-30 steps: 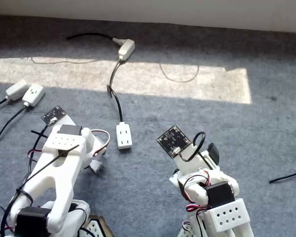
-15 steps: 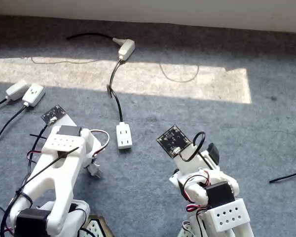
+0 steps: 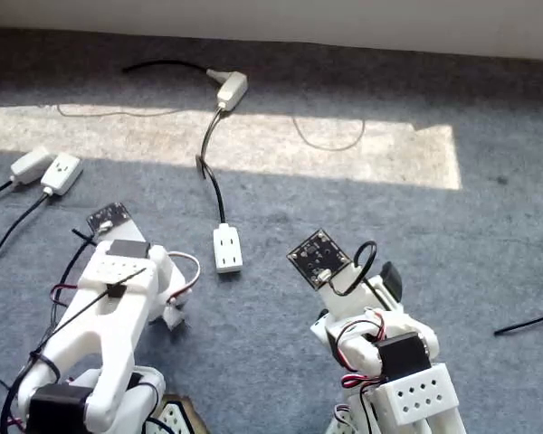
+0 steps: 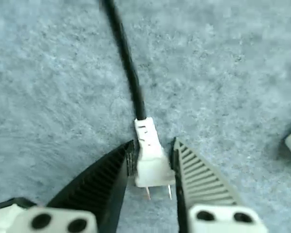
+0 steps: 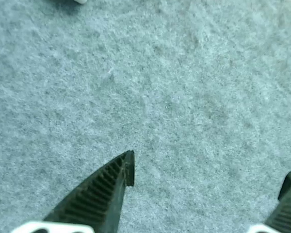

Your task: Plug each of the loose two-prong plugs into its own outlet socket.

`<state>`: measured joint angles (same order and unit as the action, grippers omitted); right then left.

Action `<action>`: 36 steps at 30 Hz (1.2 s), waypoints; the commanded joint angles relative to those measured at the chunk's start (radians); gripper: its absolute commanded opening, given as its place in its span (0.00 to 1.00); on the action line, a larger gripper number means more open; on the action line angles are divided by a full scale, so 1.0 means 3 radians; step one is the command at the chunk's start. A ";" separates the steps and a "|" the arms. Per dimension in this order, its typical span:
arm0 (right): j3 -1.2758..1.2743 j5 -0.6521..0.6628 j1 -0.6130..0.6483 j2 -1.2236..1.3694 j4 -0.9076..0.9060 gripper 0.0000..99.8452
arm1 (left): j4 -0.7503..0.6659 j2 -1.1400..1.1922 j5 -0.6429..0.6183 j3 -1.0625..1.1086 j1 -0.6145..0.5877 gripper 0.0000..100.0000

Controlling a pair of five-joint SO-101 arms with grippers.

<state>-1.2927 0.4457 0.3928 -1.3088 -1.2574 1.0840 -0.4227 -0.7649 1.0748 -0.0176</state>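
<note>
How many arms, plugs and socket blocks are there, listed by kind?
Robot arms: 2
Two-prong plug, in the left gripper: 1
Socket blocks showing slots: 2
Other white cord ends, kind unclear: 2
Total: 7

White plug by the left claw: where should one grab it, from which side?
Grip the white plug by its blocky body, across the two flat sides, as the left gripper does. Come from the prong end, opposite the black cord, leaving prongs free.

White plug [image 4: 153, 165], black cord [image 4: 123, 53], speckled grey carpet [image 4: 48, 73].
</note>
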 commanded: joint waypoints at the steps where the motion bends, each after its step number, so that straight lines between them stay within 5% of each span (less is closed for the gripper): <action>1: 0.0018 -0.0026 0.0028 -0.0008 0.0049 0.44 | 0.0000 -0.0018 0.0061 0.0090 0.0043 0.29; 5: 0.0018 -0.0026 0.0028 -0.0008 0.0049 0.44 | 0.0000 -0.0018 0.0046 0.0110 0.0043 0.31; 12: 0.0018 -0.0026 0.0028 -0.0008 0.0049 0.44 | 0.0020 -0.0028 0.0061 -0.0064 -0.0028 0.01; 20: 0.0018 -0.0026 0.0028 -0.0008 0.0054 0.44 | 0.0404 -0.0054 0.0123 -0.0509 -0.0381 0.02; 25: 0.0018 -0.0026 0.0028 -0.0008 0.0054 0.44 | 0.0956 -0.0033 0.0583 -0.1199 -0.0790 0.02; 36: 0.0038 -0.0107 0.0013 -0.0008 0.0054 0.44 | 0.1002 0.0217 0.2000 -0.1951 -0.2033 0.02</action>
<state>-1.2927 0.4457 0.3928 -1.3073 -1.2574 1.3679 -0.4135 -0.3061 0.5930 -0.5332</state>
